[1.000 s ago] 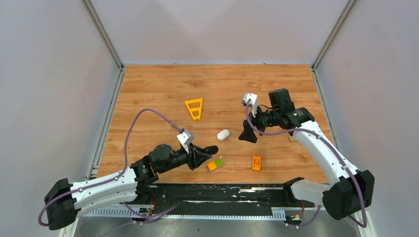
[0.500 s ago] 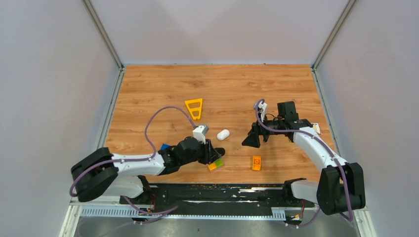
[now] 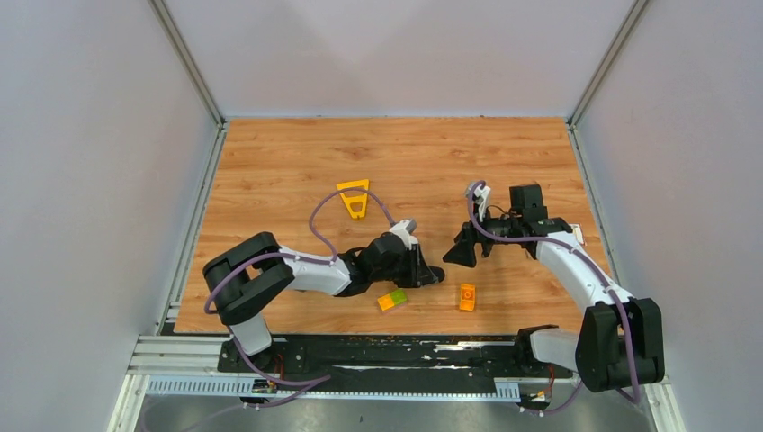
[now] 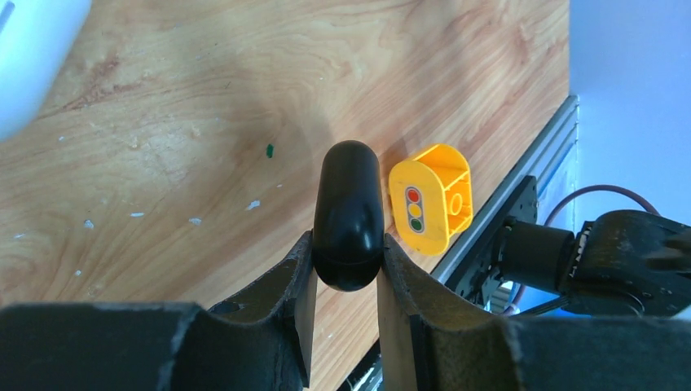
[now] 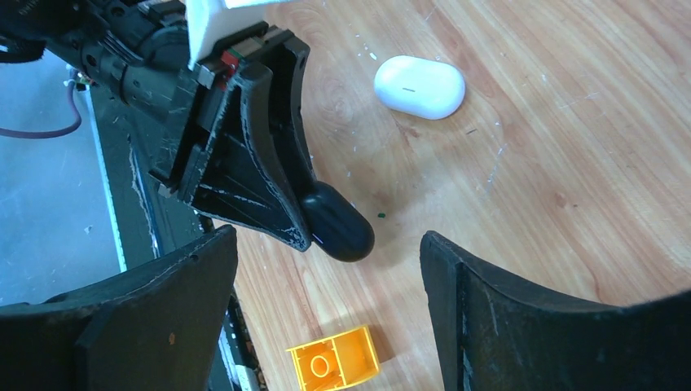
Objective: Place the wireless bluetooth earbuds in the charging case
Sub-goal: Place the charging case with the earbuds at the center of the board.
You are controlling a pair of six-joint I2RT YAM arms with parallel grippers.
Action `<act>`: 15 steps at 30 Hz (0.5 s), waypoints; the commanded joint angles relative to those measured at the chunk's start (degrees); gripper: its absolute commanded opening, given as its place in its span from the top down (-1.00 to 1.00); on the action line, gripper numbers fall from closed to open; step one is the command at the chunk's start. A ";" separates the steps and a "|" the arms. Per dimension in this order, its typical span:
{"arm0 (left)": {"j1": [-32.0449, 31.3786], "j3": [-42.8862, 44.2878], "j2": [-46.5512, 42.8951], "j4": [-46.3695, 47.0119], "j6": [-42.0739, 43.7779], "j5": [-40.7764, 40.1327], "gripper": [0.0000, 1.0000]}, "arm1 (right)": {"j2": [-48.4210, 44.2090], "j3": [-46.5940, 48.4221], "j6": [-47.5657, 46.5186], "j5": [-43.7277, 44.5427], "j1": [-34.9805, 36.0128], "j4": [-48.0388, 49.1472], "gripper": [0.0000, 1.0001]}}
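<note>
The white oval charging case (image 5: 420, 85) lies shut on the wood; in the left wrist view it is only a white blur (image 4: 24, 57), and in the top view my left wrist covers it. My left gripper (image 4: 346, 244) is shut on a glossy black capsule (image 4: 349, 212) with a seam, about as big as the case. The capsule (image 3: 435, 273) is held low over the table, just in front of my right gripper (image 3: 461, 255). My right gripper (image 5: 326, 244) stands open, its fingers higher than the capsule (image 5: 338, 230) and apart from it. No small earbuds show in any view.
An orange brick (image 3: 467, 297) with a traffic-light face (image 4: 430, 198) lies just past the capsule, near the table's front edge. A yellow-green and orange brick (image 3: 391, 301) sits left of it. A yellow triangle piece (image 3: 354, 198) lies farther back. The metal rail (image 3: 360, 346) runs along the front.
My left arm has swung right with the black capsule, past the yellow-green brick, and now covers the white case from above. My right gripper has come down and a little to the right and front, still open.
</note>
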 commanded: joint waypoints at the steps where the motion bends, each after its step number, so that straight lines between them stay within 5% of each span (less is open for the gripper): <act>1: 0.07 3.60 1.03 0.42 -2.03 0.69 0.38 | -2.48 0.05 -1.80 0.88 -1.12 2.63 -0.64; 7: 0.05 8.48 -0.87 -16.45 4.66 -5.53 0.28 | -3.39 -0.31 -1.69 1.53 -1.93 2.99 -0.64; 15: 0.04 11.67 0.54 -22.99 7.67 -3.75 0.10 | -2.78 -0.13 -1.79 1.60 -2.43 2.99 -0.64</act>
